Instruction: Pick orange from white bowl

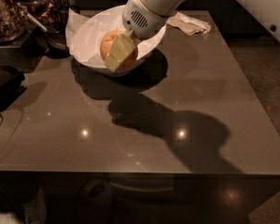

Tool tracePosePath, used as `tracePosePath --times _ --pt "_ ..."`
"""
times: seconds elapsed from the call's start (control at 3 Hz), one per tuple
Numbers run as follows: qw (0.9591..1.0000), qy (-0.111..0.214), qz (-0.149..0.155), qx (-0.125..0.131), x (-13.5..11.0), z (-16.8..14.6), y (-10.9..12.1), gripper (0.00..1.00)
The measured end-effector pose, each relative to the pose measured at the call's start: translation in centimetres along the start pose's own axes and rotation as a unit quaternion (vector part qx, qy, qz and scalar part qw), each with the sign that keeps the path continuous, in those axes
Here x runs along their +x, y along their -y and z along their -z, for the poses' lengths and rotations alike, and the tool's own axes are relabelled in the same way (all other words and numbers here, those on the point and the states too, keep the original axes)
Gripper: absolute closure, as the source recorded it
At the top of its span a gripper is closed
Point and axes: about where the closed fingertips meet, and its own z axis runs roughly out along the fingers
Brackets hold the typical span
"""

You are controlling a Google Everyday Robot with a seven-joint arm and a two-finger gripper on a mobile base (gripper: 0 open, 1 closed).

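Note:
The orange (pixel 108 42) is held up over the white bowl (pixel 155 42) at the back of the dark table (pixel 186 92), near the bowl's front wall. Crinkled white paper (pixel 79 26) lines the bowl. My gripper (pixel 115 55) reaches down over the bowl from the upper right. One pale yellow finger (pixel 118 53) lies across the front of the orange; the other is hidden behind it. The gripper looks closed on the orange. The white wrist (pixel 142 15) covers the bowl's back right.
A crumpled beige napkin (pixel 190 23) lies right of the bowl at the table's back edge. Jars with dark contents (pixel 4 13) and a dark utensil (pixel 49 31) stand at the back left. A black tray (pixel 3 80) sits on the left.

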Motion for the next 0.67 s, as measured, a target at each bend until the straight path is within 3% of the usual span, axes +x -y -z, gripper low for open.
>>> tracePosePath --times 0.67 --pt "0.9973 0.028 -0.046 0.049 1.2 2.5 -4.9 1.00"
